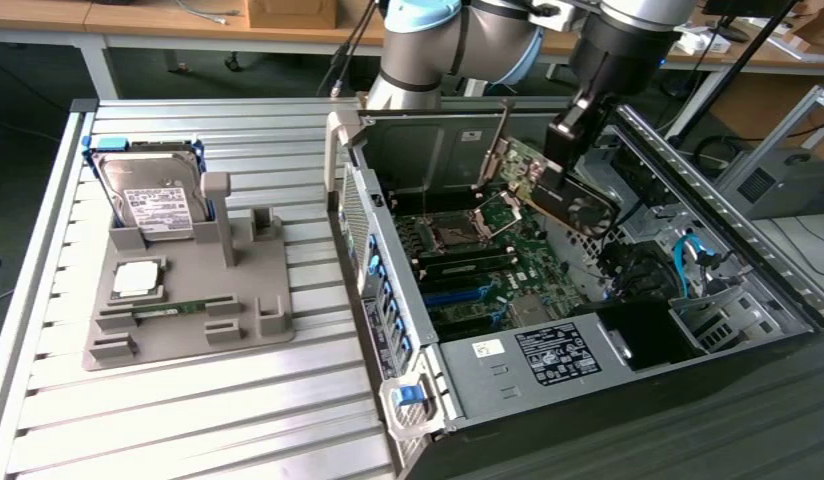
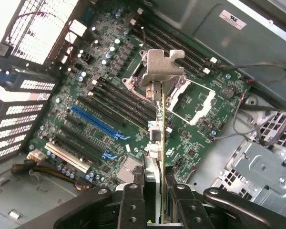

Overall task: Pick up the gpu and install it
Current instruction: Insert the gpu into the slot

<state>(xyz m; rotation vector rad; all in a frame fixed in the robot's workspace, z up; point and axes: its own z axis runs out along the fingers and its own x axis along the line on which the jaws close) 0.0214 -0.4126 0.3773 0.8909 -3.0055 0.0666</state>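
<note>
Much of the gpu [image 2: 160,138] meets my wrist camera edge-on, a thin line running away from my fingers [image 2: 132,200], so its faces are hidden there. I cannot tell whether its lower edge touches any slot on the motherboard [image 2: 86,90].

Starting from the exterior view's left, a grey holder [image 1: 199,338] carries a hard drive [image 1: 152,200] propped upright and a memory stick [image 1: 172,307] lying flat. The open computer case [image 1: 363,215] stands just beside it. Inside the case, over the motherboard, the gpu hangs tilted. It is a green board with a dark block on one face and a silvery bracket [image 2: 161,67] at its far end.

My pincer [image 2: 158,200] is clamped on it, jaws drawn in close across its thickness. My arm [image 1: 432,50] comes down from behind the case, its upper part cut off by the picture's edge.
</note>
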